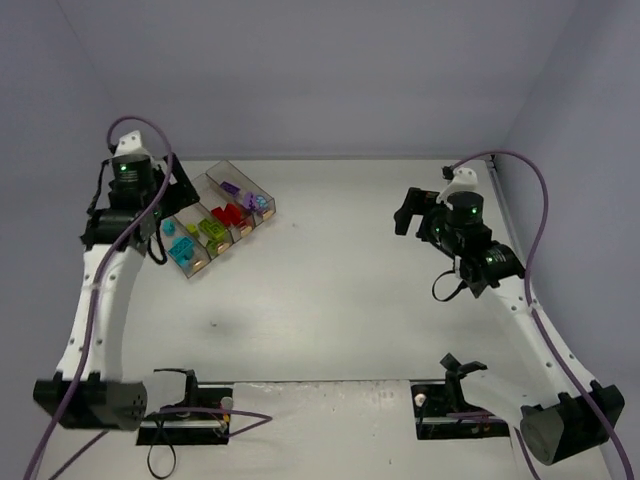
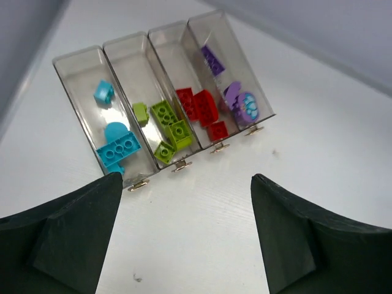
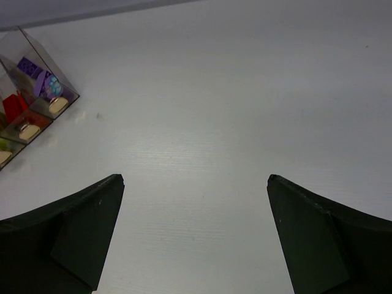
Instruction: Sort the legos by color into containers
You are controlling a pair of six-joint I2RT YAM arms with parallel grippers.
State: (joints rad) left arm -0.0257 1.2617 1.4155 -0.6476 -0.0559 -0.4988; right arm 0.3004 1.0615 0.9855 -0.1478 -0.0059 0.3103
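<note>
Smoky-plastic containers (image 2: 131,67) are holding every lego in view, sorted by colour, at the far left of the desk (image 3: 202,92).
Left jaws are hanging wide and empty near the bins' clasp ends, while right jaws are gaping empty, well apart from them. If they drop carelessly, the left jaws risk clipping the row and spilling bricks between compartments. Four bins are carrying three cyan legos (image 2: 118,149), four lime legos (image 2: 179,131), three red legos (image 2: 205,107) and three purple legos (image 2: 212,61), one of them round.
</note>
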